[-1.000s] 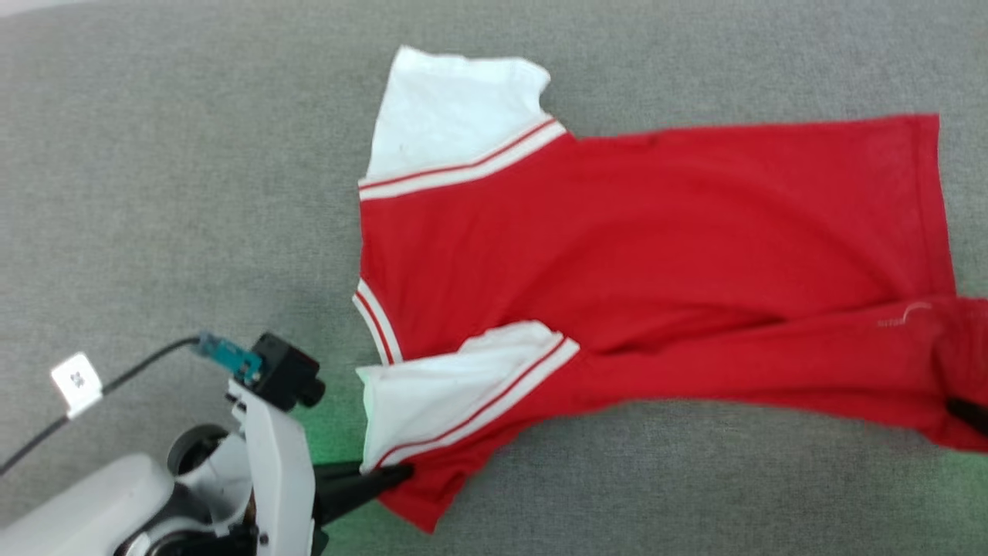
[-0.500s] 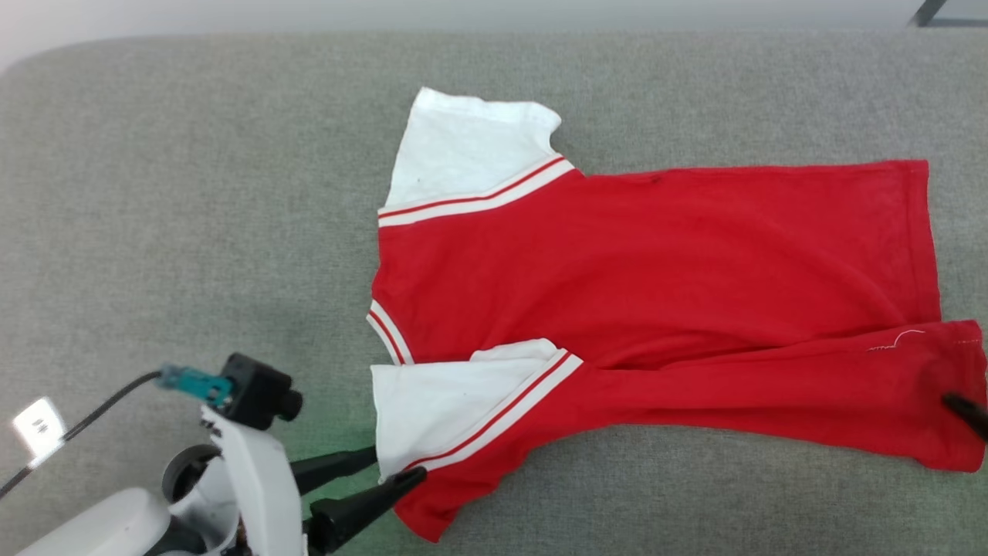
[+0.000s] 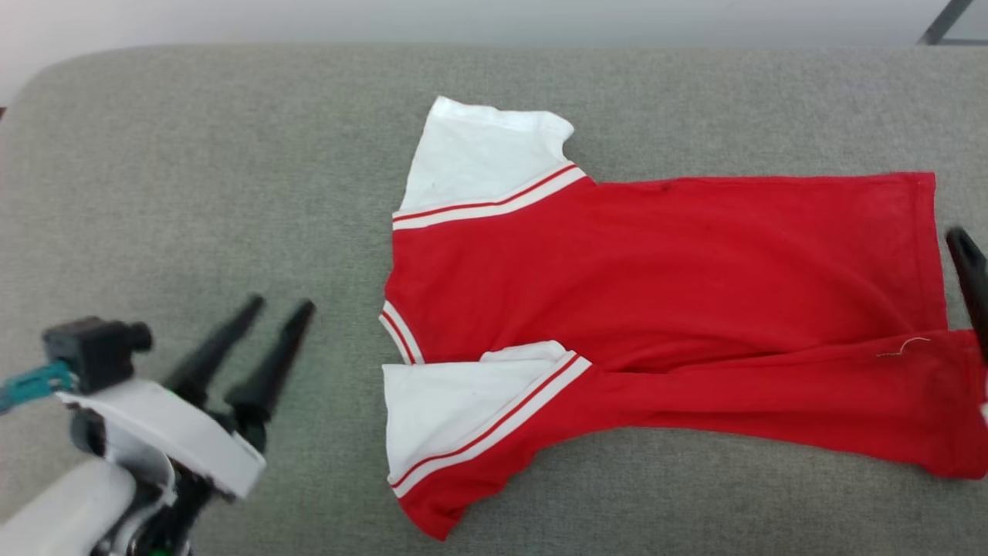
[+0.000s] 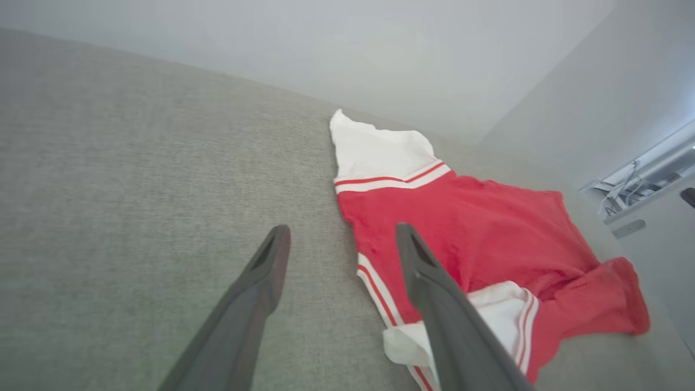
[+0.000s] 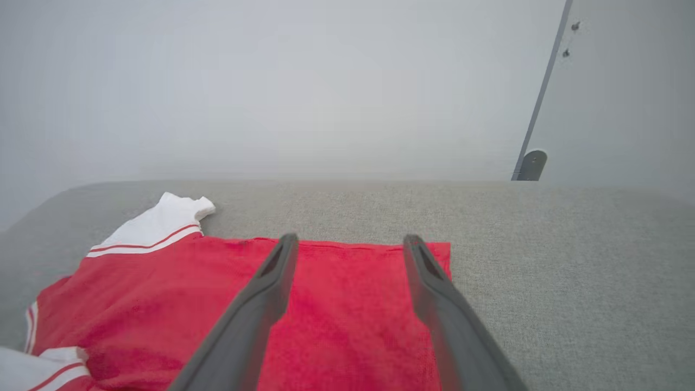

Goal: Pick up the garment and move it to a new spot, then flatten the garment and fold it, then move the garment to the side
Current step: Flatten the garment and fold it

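The garment [image 3: 664, 301] lies spread on the grey cushioned surface [image 3: 193, 193], collar end to the left and hem to the right. It is red with white sleeves and stripe trim. Its near long edge is folded over onto the body, with the near sleeve [image 3: 455, 409] lying on top. My left gripper [image 3: 279, 306] stands open to the left of the collar, apart from the cloth, and nothing is between its fingers [image 4: 274, 260]. My right gripper [image 5: 350, 239] hangs open above the hem end of the garment [image 5: 347, 304], holding nothing. One of its fingers [image 3: 969, 266] shows at the right edge.
The grey surface stretches wide to the left of the garment and ends at a rounded far edge [image 3: 231, 54] below a pale wall. A thin grey post [image 5: 537, 108] stands behind the far right corner.
Both grippers opened and let go of the garment. The left one drew back to the left of the collar; the right one lifted off the hem corner. The head camera tilted up slightly.
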Available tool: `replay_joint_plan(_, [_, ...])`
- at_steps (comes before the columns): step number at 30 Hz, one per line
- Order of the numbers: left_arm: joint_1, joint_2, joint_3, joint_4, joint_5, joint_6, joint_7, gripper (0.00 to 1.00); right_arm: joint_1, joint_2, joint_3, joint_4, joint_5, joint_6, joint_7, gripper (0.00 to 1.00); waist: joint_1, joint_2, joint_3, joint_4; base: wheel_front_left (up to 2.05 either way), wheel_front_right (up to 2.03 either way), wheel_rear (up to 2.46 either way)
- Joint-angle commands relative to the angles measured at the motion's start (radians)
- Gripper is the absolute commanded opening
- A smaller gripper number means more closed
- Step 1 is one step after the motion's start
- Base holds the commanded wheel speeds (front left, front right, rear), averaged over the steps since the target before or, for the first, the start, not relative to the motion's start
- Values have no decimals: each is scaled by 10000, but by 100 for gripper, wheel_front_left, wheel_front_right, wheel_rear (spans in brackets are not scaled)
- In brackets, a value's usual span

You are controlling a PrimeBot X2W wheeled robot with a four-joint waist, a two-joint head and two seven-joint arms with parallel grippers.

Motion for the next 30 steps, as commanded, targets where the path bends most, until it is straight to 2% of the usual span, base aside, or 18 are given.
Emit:
replay_joint_plan(1, [-161,-84,175,196,280,131,-207,100,-157,47,220,141,-313,-8,-582,100,0,-1,102,-107,0,0,0])
replay_joint_plan(6, [-1173,-381,861,1357,1389,452,-606,100,-514,591,961,925,-1460,-8,-3194,100,0,-1,412,-470,0,0,0])
replay_joint_plan(10, [-2485,-477,1098,2203,2137,221,-634,100,-751,1100,1262,1488,-2147,-8,-4667,100,0,-1,721,-928,0,0,0])
replay_joint_plan(16, [-4994,-387,629,3781,3309,-300,411,100,-1016,1816,1514,1882,-2641,-8,-5867,100,0,-1,1269,-1782,0,0,0])
replay_joint_plan(23, [-7552,-880,-151,6063,3857,-1366,2219,100,-1183,2338,1608,1937,-2791,-8,-6202,100,0,-1,1848,-2645,0,0,0])
replay_joint_plan(26, [-8299,-1128,-628,6948,3612,-1710,3587,100,-1165,2471,1702,1914,-2737,-8,-6253,100,0,-1,2012,-2896,0,0,0])
replay_joint_plan(30, [-8934,-1285,-1329,7511,2653,-1843,6182,100,-1122,2536,1819,1948,-2615,-8,-6293,100,0,-1,2143,-3110,0,0,0])
